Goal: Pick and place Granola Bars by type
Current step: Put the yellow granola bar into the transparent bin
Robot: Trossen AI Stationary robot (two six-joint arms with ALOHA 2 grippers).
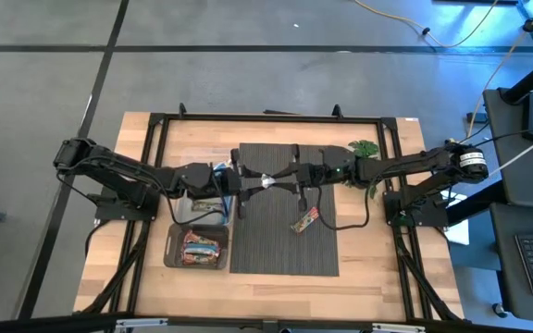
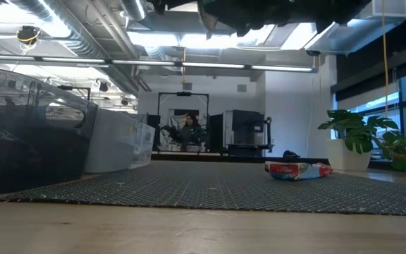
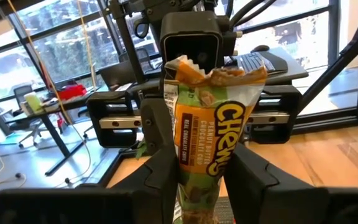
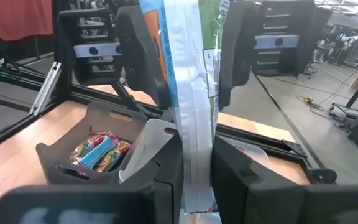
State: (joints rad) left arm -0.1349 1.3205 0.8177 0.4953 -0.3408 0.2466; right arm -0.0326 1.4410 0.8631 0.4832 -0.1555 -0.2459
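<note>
Held bar (image 3: pixel 210 143): glossy crinkled foil/plastic wrapper, printed front, plain silvery-white back w/ seam; loose bar (image 2: pixel 298 170) on mat same shiny film. Mat (image 1: pixel 280 242): dark, matt, coarse woven mesh texture; tabletop (image 1: pixel 368 268) pale wood, smooth, satin finish w/ visible grain. Gripper fingers (image 3: pixel 157 149) matt black plastic, arms' frame dark metal; bin (image 4: pixel 61 158) grey matt plastic, 2nd bin (image 4: pixel 151 140) translucent whitish plastic.

Two dark, near-black arms of jointed tubular links. Left arm (image 1: pixel 118 171): black cable loops at its base. Right arm (image 1: pixel 415 165): silver-white round joint cap near shoulder, small green light near wrist, thin black cable hanging under it. Left gripper (image 3: pixel 197 168) and right gripper (image 4: pixel 194 168): matte black blocky fingers, silver slotted rails on the black housings.
</note>
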